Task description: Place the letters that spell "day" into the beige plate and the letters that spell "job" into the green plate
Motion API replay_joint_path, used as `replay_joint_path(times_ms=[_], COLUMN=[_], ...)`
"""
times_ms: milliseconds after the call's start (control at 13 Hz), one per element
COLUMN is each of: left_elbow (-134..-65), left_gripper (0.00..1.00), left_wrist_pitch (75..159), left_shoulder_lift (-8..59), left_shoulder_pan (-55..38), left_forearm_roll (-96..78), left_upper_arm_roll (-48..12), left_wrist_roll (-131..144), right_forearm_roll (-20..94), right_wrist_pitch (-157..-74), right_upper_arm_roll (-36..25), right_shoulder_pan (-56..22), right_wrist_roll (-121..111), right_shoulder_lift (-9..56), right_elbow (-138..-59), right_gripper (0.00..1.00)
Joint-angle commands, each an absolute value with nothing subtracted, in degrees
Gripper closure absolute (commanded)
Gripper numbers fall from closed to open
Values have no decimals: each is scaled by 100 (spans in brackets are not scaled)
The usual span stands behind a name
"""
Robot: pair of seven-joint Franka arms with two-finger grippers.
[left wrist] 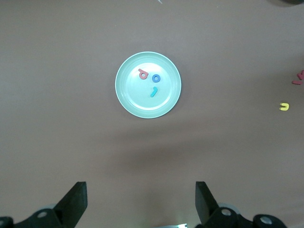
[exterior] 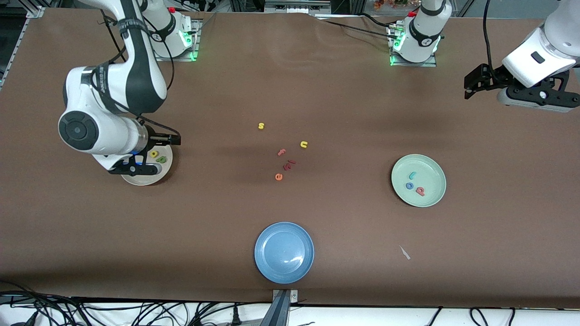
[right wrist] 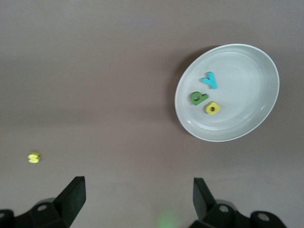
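Both jaws stand wide with nothing between them. On the right gripper (right wrist: 135, 197) the two dark fingers (right wrist: 71, 194) show at the edge of the right wrist view over bare brown worktop (exterior: 344, 81); the front view shows that gripper (exterior: 165, 139) hanging over the beige plate (exterior: 149, 180) at the right arm's end. The left gripper (exterior: 471, 86) waits in the air at the left arm's end, and its wrist view shows it (left wrist: 141, 198) spread just as wide.

From the front the right arm hides much of the beige plate: only the yellow "a" (exterior: 154, 154) and the green "d" (exterior: 161, 159) peek out. The right wrist view shows all three letters inside it: teal "y" (right wrist: 209, 80), green "d" (right wrist: 199, 98), yellow "a" (right wrist: 212, 109), close together.

In the green plate (exterior: 435, 194) lie the teal "j" (exterior: 412, 175), the blue "o" (exterior: 409, 186) and the pink-red "b" (exterior: 420, 191); the left wrist view repeats them.

Only the front view takes in the blue plate (exterior: 284, 271), nearest the camera, and the whole loose cluster mid-worktop: yellow "s" (exterior: 261, 126), yellow "u" (exterior: 303, 144), pink "f" (exterior: 281, 152), red pieces, orange "e" (exterior: 278, 177).
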State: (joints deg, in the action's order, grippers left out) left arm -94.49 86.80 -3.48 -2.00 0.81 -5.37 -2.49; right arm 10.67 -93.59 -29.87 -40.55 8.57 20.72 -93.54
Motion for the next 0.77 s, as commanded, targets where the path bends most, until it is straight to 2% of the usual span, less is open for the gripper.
replay_joint_path(times_ms=[0, 77, 307, 690], left_elbow=[-9396, -9396, -9387, -9387], left_gripper=[0, 0, 0, 0], left_wrist_pitch=[8701, 8692, 8701, 8684], left_shoulder_lift=[-396, -404, -396, -404], left_shoulder_pan=[-202, -202, -202, -158], left_forearm_roll=[-9, -17, -18, -9], left_upper_arm_roll=[-589, -589, -633, -633], left_wrist_roll=[-211, -211, -211, -220], right_forearm_roll=[329, 195, 150, -193], right_wrist_pitch=[-9237, -9220, -8904, -8657], right_upper_arm_roll=[-1773, -1340, -916, -817], right_shoulder_pan=[-3160, -2772, -2007, -1442], right_wrist_roll=[1037, 1011, 889, -164], right_shoulder_lift=[1269, 1031, 564, 255], right_elbow=[-9553, -9649, -9650, -9563], right_gripper=[0, 0, 0, 0])
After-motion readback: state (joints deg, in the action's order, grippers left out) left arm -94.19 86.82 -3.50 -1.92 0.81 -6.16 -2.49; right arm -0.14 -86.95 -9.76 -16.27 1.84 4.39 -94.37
